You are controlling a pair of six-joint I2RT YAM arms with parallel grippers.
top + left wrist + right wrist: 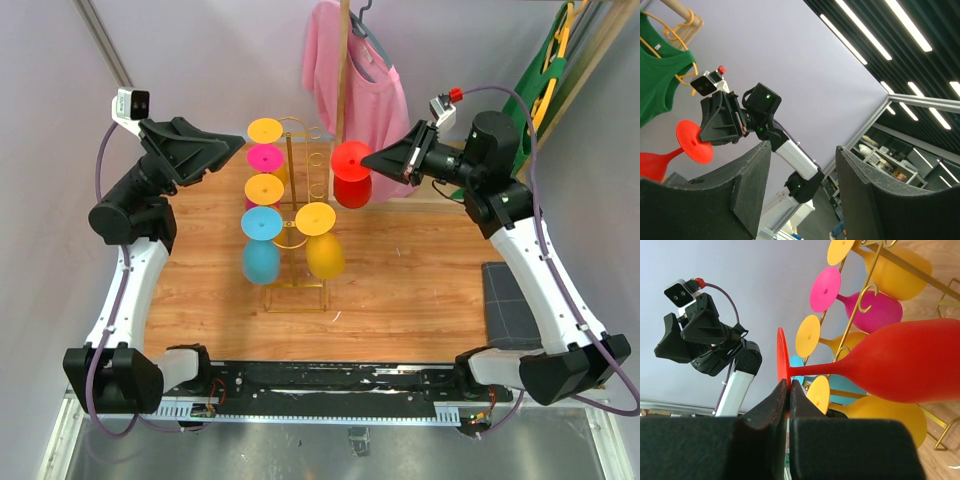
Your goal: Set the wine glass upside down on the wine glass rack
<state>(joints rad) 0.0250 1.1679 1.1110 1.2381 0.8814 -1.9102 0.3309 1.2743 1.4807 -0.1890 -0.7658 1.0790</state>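
The gold wire wine glass rack point(291, 200) stands mid-table with several coloured glasses hanging bowl-down. My right gripper point(372, 160) is shut on the foot disc of a red wine glass point(351, 173) and holds it upside down just right of the rack's top. In the right wrist view the fingers point(777, 400) pinch the rim of the red foot, and the red bowl point(910, 362) lies in front of the rack point(862, 305). My left gripper point(240, 152) is open and empty, raised left of the rack. The left wrist view point(802, 175) shows the red glass point(692, 142) in the other gripper.
Yellow point(265, 131), pink point(265, 158), yellow point(264, 189), blue point(261, 245) and yellow point(322, 243) glasses hang on the rack. A wooden clothes stand with a pink shirt point(355, 75) stands behind. A green shirt point(535, 85) hangs far right. A dark mat point(510, 305) lies right.
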